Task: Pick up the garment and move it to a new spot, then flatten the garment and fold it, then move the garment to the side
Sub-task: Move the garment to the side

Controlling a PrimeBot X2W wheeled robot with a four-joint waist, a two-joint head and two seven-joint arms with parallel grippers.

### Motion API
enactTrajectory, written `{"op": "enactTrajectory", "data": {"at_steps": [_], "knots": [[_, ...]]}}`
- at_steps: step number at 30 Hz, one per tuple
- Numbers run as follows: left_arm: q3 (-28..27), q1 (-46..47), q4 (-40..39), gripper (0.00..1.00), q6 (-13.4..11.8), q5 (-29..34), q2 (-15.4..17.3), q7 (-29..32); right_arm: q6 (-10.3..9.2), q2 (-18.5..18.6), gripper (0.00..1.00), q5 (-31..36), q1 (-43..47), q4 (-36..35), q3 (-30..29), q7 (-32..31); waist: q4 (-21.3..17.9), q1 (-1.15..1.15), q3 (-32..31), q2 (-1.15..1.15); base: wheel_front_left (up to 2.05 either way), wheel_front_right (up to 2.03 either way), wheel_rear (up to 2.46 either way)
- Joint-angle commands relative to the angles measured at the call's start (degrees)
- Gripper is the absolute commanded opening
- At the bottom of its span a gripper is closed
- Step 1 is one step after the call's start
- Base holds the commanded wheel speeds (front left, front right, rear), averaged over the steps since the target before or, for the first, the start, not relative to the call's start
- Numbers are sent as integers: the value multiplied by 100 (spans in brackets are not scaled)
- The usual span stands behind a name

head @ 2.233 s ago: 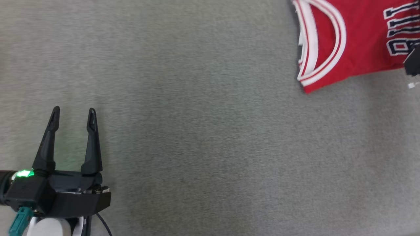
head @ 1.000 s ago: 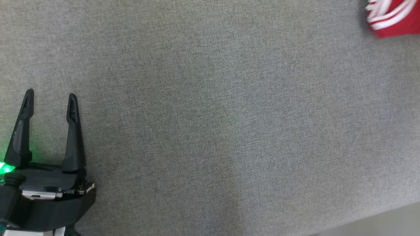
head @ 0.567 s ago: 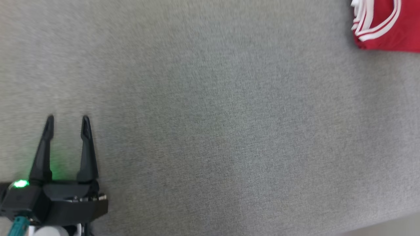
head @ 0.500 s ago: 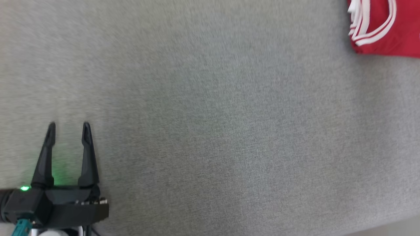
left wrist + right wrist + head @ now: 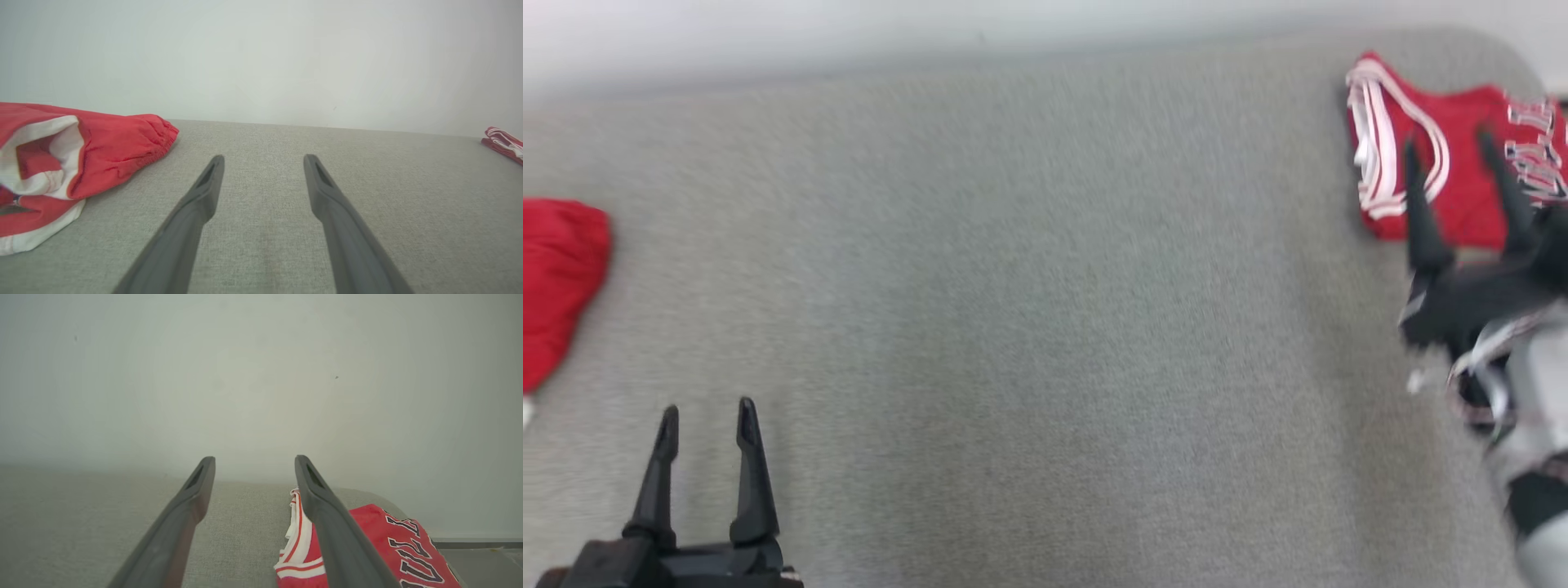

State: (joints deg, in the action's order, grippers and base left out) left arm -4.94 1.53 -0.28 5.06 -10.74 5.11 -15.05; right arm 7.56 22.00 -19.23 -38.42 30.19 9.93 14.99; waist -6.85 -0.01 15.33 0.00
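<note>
Left pincer [image 5: 707, 410] open and empty over the grey worktop [image 5: 1029, 327], right pincer [image 5: 1447, 143] open too, fingers spread just above the folded red jersey [image 5: 1462, 192] lying at the worktop's far right corner, another red garment [image 5: 556, 278] at the left edge.

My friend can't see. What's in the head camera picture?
A folded red jersey lies far right on a grey surface, the open right tool pointing at it. Another red garment is at the left edge, the open left tool below it.
</note>
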Motion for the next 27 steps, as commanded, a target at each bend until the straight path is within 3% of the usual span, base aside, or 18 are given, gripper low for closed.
{"op": "enactTrajectory", "data": {"at_steps": [1,12,18,27], "knots": [[-18,-125,57,100,2,-43,-42,-15,-17,-79,100,-62,358,-156,-51,22,421,1,-663,0,0,0,0],[3,-300,370,100,56,-36,-141,-16,-17,-505,100,-93,2057,-1200,-431,-78,693,1,-1128,0,0,0,0],[-26,-415,549,100,85,28,-161,-16,-17,-1017,100,60,3154,-1987,-837,-302,847,1,-1391,0,0,0,0],[-29,-536,691,100,127,67,-186,-16,-17,-1484,100,368,4157,-2547,-1181,-448,938,1,-1607,0,0,0,0]]}}
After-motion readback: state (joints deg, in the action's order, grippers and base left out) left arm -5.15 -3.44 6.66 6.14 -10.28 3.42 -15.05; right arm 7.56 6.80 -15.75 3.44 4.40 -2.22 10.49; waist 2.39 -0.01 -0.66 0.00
